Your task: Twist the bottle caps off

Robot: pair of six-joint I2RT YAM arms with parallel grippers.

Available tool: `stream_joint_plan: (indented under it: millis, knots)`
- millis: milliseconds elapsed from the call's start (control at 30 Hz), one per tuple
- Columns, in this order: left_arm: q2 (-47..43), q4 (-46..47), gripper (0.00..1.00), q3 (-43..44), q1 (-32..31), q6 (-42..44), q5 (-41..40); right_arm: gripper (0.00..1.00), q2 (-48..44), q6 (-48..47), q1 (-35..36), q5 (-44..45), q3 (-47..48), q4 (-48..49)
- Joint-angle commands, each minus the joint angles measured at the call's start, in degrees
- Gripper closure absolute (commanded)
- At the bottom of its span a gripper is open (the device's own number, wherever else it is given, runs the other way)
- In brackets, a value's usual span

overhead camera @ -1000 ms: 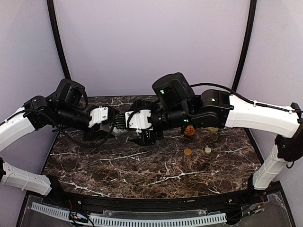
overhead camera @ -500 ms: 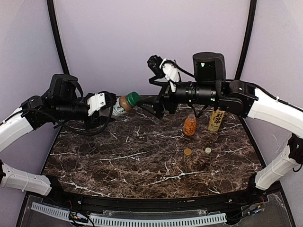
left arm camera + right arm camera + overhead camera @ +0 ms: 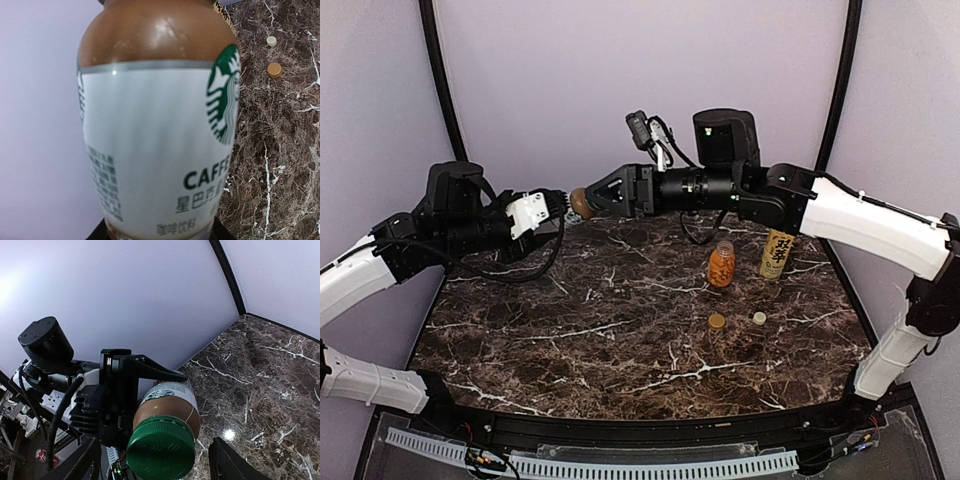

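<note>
Green ribbed cap (image 3: 160, 450) on the coffee bottle (image 3: 167, 400): where was the hold to be taken? (A)

On the ribs, square across the cap; judged the only rough surface on it. Body was smooth, glossy, round-shouldered, with a white label (image 3: 150, 150) wrapped tight: likely slippery. Brown liquid up to the shoulder, so probably heavier than it looked. Glass or plastic, could not tell. (B)

Who had it? (A)

Left gripper (image 3: 560, 207), clamped on the body, with the bottle lying level in the air. Right gripper (image 3: 592, 196) faced the cap end-on, jaws spread either side of it, a gap showing on both sides in the wrist view; nothing in them. (B)

And round about? (A)

Below the bottle, a dark marble table (image 3: 570, 340), white-veined, polished. Well right of the bottle and lower, the orange bottle (image 3: 721, 265), upright and rounded; further right again, the taller yellow-labelled bottle (image 3: 777, 253). Both looked capless. Right of the coffee bottle and nearer the arm bases, an amber cap (image 3: 717, 321) and a pale cap (image 3: 759, 318) lay loose on the marble. (B)
</note>
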Motion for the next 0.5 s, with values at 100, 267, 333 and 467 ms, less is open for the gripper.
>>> stream_joint_plan:
  millis: [100,267,333,467]
  knots:
    - [-2.0,2.8,0.69,-1.4,0.3,1.1,-1.2,0.46,0.9,3.4,-0.6,-2.5,2.1,2.4]
    - [-2.0,3.4,0.69,-1.6,0.1,1.5,-1.1,0.63,1.6,3.2,-0.7,-2.7,2.0,2.4]
    - [-2.1,3.5,0.69,-1.6,0.1,1.5,-1.1,0.66,1.8,2.9,-0.7,-2.6,2.1,2.3]
    - [-2.1,3.5,0.69,-1.5,0.1,1.6,-1.2,0.60,2.7,2.6,-0.7,-3.0,3.0,1.3]
